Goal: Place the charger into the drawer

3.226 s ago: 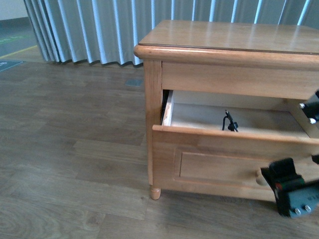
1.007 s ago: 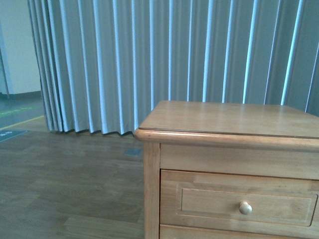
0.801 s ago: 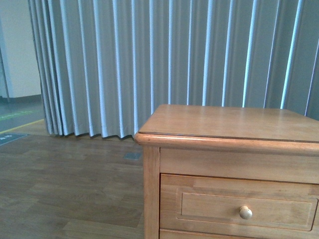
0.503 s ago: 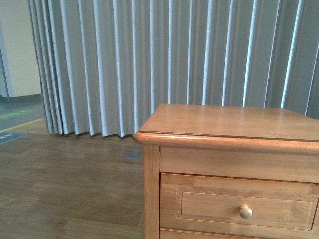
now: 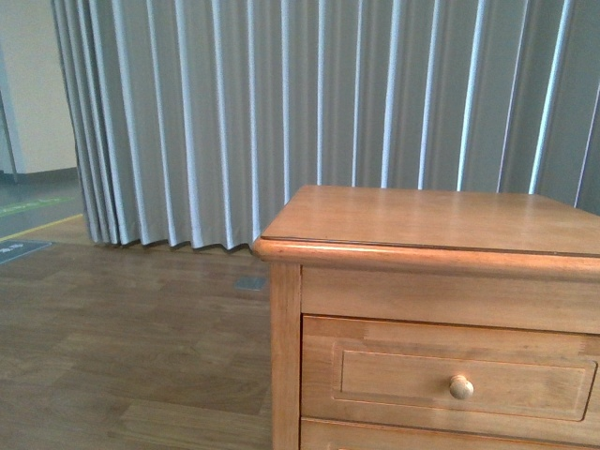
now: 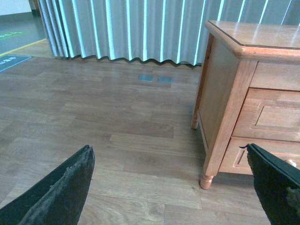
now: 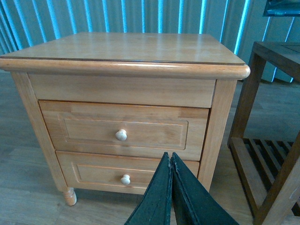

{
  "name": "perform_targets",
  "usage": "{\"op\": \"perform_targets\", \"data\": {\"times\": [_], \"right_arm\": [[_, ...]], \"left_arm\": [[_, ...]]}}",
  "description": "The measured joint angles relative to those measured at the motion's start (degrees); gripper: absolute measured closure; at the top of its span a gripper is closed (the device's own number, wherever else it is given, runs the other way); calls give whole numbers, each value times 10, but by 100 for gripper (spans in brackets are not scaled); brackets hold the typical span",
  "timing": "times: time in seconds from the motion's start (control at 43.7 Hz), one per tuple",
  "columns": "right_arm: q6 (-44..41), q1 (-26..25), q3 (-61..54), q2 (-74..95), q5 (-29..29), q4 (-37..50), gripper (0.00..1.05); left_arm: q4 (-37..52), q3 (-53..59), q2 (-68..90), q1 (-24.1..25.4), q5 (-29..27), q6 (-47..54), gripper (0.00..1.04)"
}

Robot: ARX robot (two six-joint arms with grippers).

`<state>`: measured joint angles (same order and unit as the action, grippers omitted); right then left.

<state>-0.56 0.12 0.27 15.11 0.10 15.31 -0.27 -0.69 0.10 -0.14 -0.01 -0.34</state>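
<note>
Right pincer (image 7: 171, 161) has its two dark fingers pressed together with nothing between them, near the front of the wooden nightstand (image 7: 126, 49). Left pincer (image 6: 168, 180) is spread wide and empty above the plank floor (image 6: 108, 117), left of the nightstand. Grey curtains (image 5: 281, 103) hang far behind. Both drawers are pushed in; the drawer (image 7: 123, 127) with its round knob (image 7: 121, 135) is closed. No charger shows in any view.

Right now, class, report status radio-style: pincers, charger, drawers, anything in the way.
Left pincer open, empty. Right pincer shut, empty. Both drawers closed: upper drawer, lower drawer. Charger not in view. Nothing blocking the cabinet front.
</note>
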Motion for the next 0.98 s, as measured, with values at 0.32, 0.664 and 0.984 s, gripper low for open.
{"op": "perform_targets", "data": {"times": [0.32,0.664,0.984], "right_arm": [[0,0,0,-68,0,-70,103],[0,0,0,-148,-2,-152,103],[0,0,0,-149,-2,-152,50]], "left_arm": [[0,0,0,0,0,0,6],[0,0,0,0,0,0,6],[0,0,0,0,0,0,6]]}}
